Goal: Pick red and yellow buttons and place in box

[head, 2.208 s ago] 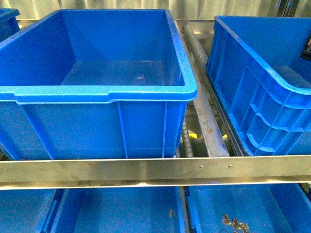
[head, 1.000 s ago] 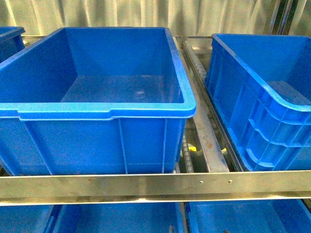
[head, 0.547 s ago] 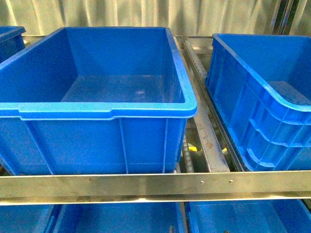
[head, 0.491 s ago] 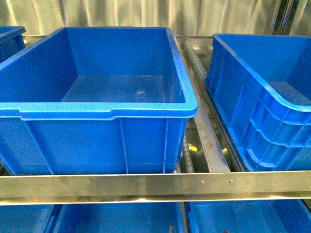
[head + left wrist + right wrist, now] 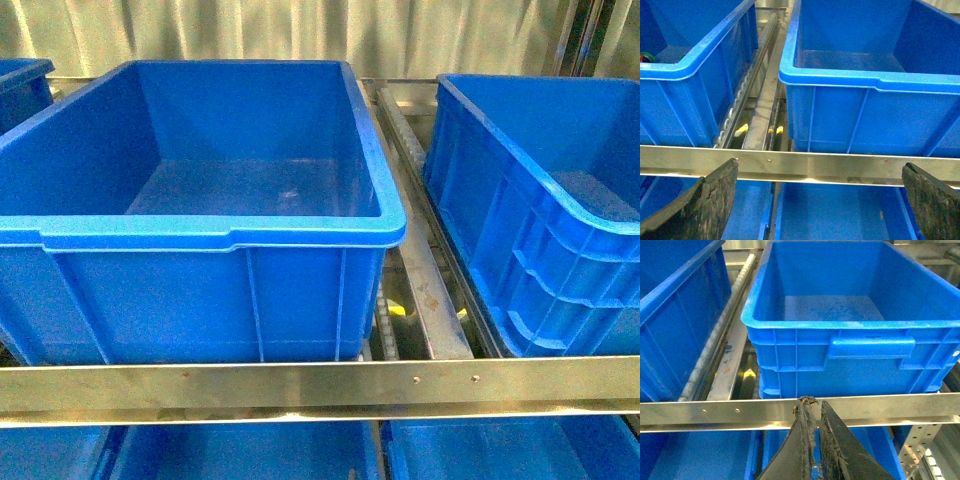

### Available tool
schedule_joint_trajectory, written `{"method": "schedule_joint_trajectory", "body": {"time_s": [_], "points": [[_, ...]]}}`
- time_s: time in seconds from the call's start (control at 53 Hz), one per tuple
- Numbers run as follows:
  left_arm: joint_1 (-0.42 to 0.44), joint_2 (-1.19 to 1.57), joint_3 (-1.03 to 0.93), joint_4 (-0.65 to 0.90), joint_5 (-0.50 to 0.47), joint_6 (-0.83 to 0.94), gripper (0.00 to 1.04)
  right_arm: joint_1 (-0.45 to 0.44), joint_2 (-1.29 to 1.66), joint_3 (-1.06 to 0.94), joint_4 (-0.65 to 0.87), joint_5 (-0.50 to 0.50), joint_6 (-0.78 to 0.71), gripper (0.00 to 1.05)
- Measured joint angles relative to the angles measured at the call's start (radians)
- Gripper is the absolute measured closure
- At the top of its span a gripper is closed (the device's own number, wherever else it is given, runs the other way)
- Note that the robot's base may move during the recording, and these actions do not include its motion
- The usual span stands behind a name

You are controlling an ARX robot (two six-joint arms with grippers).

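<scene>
No red or yellow button shows clearly. A tiny red and green speck (image 5: 644, 56) lies in the left-hand crate (image 5: 695, 70) at the edge of the left wrist view, too small to name. An empty blue box (image 5: 220, 232) fills the middle of the front view, and neither arm shows there. My left gripper (image 5: 820, 165) is open, with its dark pads (image 5: 705, 205) wide apart below the steel rail (image 5: 805, 165) and nothing between them. My right gripper (image 5: 809, 405) is shut and empty, its tips level with the rail (image 5: 730, 412), before another empty crate (image 5: 840, 325).
A second blue crate (image 5: 560, 200) stands at the right and a third crate's corner (image 5: 25, 75) at the far left. Roller tracks (image 5: 420, 270) run between the crates, with small yellow tabs (image 5: 742, 129) under them. More blue crates (image 5: 250, 455) sit on the lower shelf.
Since the oldest frame the front view has shifted, so the crates sit lower in the picture and less of the lower shelf shows. Over the last second hardly anything moved.
</scene>
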State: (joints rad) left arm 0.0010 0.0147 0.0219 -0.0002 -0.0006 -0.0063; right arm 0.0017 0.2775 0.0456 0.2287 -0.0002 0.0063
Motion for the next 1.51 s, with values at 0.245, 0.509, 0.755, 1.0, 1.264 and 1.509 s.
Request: {"method": "schedule_joint_trajectory", "body": {"time_s": [0.245,0.509,0.755,1.0,1.264,1.509], "points": [[0.000,0.000,0.000,0.000,0.000,0.000,0.08,0.000,-0.069,-0.020,-0.019,0.000,0.000,1.01],[0.000,0.000,0.000,0.000,0.000,0.000,0.08,0.000,-0.224,-0.019,-0.208,0.002,0.000,1.01],[0.000,0.000,0.000,0.000,0.000,0.000,0.08,0.000,-0.274,-0.019,-0.227,0.001,-0.002,0.93],[0.000,0.000,0.000,0.000,0.000,0.000,0.08,0.000,-0.274,-0.019,-0.227,0.001,-0.002,0.49],[0.000,0.000,0.000,0.000,0.000,0.000,0.08,0.000,-0.273,-0.019,-0.227,0.001,-0.002,0.10],[0.000,0.000,0.000,0.000,0.004,0.001,0.08,0.000,-0.273,-0.019,-0.228,0.007,-0.002,0.06]]}}
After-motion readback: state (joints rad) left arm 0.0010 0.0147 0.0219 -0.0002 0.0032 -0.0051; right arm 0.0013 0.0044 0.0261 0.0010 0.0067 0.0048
